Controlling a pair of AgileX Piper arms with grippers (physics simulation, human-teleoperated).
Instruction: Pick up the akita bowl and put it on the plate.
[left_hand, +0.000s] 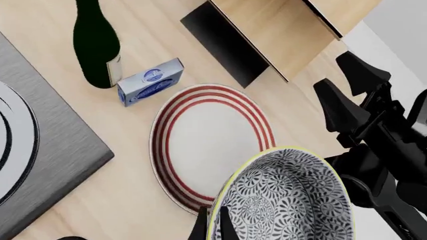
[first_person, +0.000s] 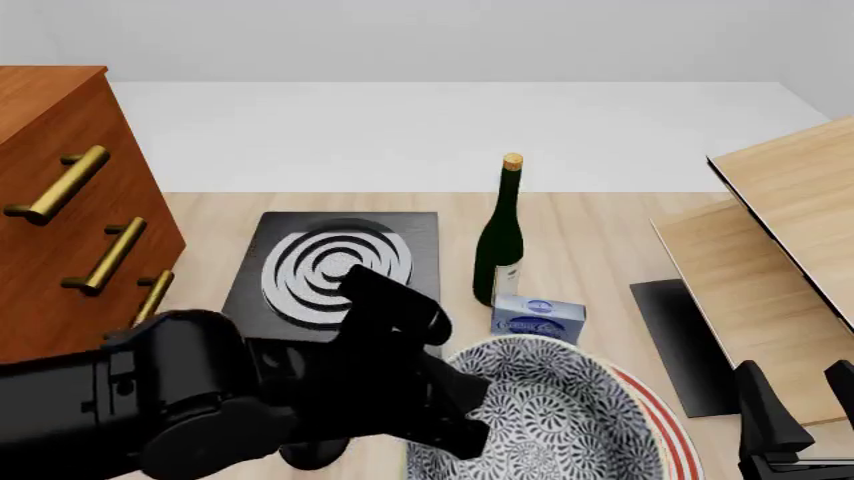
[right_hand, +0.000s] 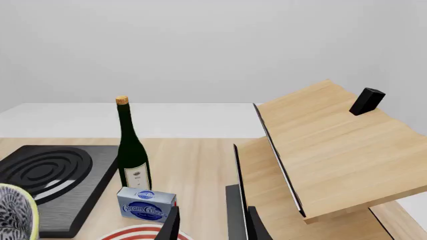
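The bowl is round and deep, white with a dense dark leaf speckle inside and out. The left tool holds it by the rim, one thin black finger inside the wall and one outside, closed on it. In the left wrist view the bowl overlaps the near edge of the plate; whether it touches the plate I cannot tell. The plate is flat, round and white, with concentric red rings round its rim, and lies on the pale wood-grain desk.

Just beyond the plate stands a small blue box, and behind that a tall dark green bottle with a tan cap. Left of the bottle is a square black stove with grey-white rings. A brown drawer cabinet with brass handles stands far left; a light wooden shelf unit stands to the right.

The right tool hangs near the plate's right side, its fingers apart and holding nothing
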